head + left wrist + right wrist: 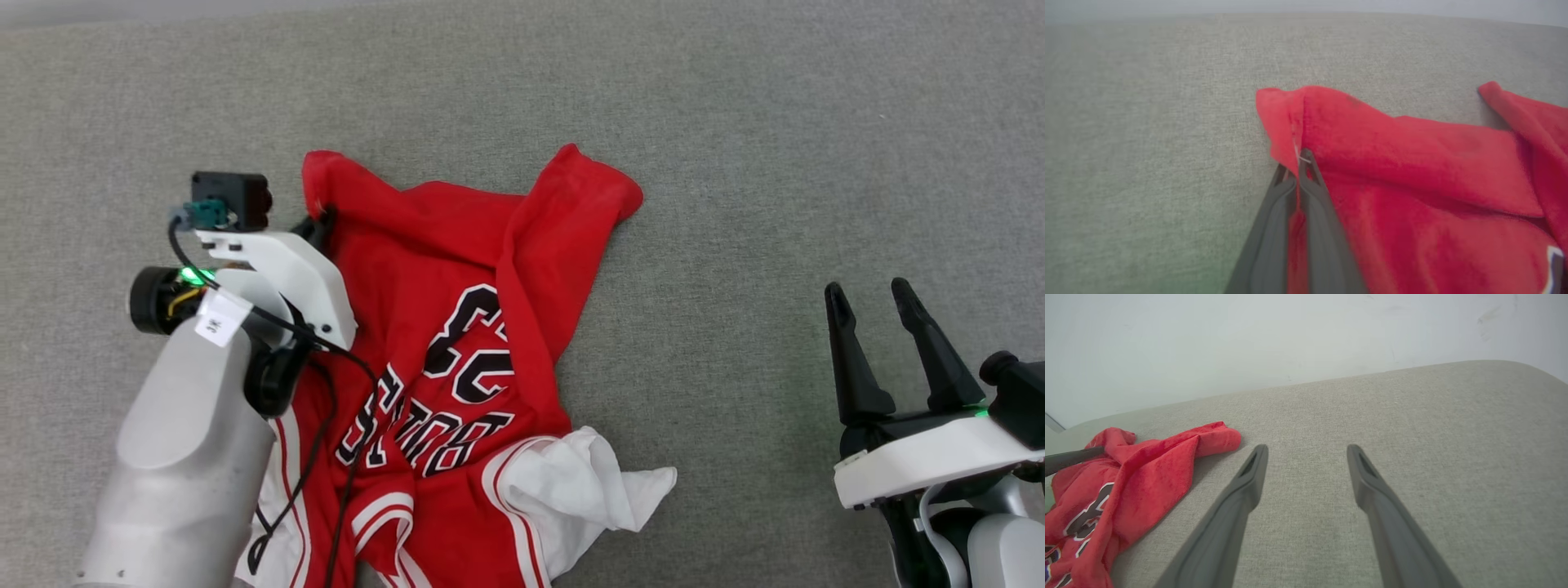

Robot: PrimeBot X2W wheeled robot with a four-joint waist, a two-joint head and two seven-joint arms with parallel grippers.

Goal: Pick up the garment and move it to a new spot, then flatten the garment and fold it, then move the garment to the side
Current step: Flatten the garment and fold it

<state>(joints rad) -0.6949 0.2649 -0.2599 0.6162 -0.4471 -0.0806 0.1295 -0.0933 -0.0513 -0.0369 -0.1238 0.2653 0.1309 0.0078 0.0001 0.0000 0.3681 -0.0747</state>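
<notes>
While tight on garment (1412, 171), left jaws.

We are seeing the garment (457, 245) showing bright red, with black lettering outlined in white, a white sleeve and red-and-white striped trim. The surface (775, 122) is showing a plain grey-beige weave. The right gripper (865, 286) is showing black fingers (853, 367) on a white housing (922, 457), a green light (977, 411) glowing.

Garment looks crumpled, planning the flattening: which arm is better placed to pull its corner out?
Left. The left tool is shut on the garment at its far corner; the right tool hangs open, apart from it.
</notes>
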